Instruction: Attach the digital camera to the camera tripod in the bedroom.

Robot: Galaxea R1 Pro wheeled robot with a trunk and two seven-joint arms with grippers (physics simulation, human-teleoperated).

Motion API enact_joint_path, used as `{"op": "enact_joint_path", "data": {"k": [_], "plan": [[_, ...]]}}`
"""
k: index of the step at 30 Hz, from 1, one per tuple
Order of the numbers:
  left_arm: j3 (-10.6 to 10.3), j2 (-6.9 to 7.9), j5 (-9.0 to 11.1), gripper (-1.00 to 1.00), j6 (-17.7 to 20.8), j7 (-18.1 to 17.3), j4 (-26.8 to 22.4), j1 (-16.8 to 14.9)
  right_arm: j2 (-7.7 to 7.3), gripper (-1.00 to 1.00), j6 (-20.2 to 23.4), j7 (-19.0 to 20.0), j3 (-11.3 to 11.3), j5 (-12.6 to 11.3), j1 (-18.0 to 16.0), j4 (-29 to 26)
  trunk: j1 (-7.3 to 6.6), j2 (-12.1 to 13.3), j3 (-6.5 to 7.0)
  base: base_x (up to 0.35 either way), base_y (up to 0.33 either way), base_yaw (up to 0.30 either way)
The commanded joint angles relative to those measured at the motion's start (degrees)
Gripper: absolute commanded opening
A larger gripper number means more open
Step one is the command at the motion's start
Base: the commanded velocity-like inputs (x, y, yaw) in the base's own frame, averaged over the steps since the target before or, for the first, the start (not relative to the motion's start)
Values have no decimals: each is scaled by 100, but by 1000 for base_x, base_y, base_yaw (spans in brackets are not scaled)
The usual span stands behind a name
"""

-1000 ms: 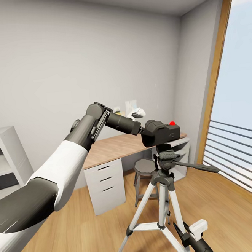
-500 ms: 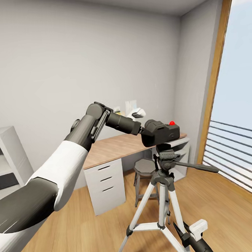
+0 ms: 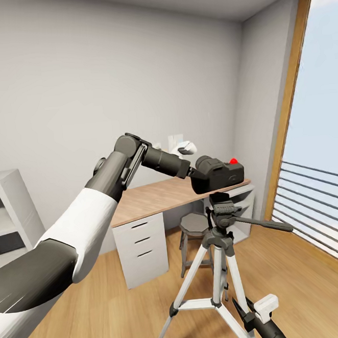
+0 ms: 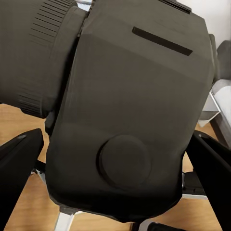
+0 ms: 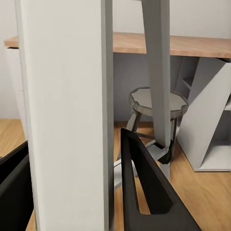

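Observation:
My left gripper point(image 4: 115, 166) is shut on the black digital camera point(image 3: 218, 174), whose red button point(image 3: 233, 161) faces up. The camera hangs just above the dark head of the camera tripod point(image 3: 223, 210), with a small gap between them. In the left wrist view the camera's side point(image 4: 130, 110) fills the space between both fingers point(image 4: 19, 161). Low at the front, my right gripper point(image 3: 246, 310) is at a silver tripod leg. In the right wrist view that leg point(image 5: 67, 120) stands between its dark fingers point(image 5: 144, 192), gripped.
The tripod's long pan handle point(image 3: 261, 225) sticks out to the right. Behind it stand a round grey stool point(image 3: 194, 223) and a wood-topped white desk point(image 3: 156, 195). A grey shelf point(image 3: 9, 213) is at left, a tall wood-framed window point(image 3: 291, 102) at right.
The left arm has carried the camera a little up and to the right, widening the gap above the tripod head. The right gripper and tripod have not moved.

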Motion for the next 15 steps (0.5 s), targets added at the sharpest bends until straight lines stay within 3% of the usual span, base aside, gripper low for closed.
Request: {"op": "enact_joint_path", "data": {"k": [1, 15], "plan": [[9, -3, -56, -100, 52, -51, -3, -2, -3, -100, -24, 38, 34, 34, 0, 10, 3, -3, -3, 0, 0, 0], [-1, -3, -54, -100, 52, -34, 48, 6, -3, -100, -25, 38, 34, 34, 0, 9, 3, -3, -3, 0, 0, 0]]}}
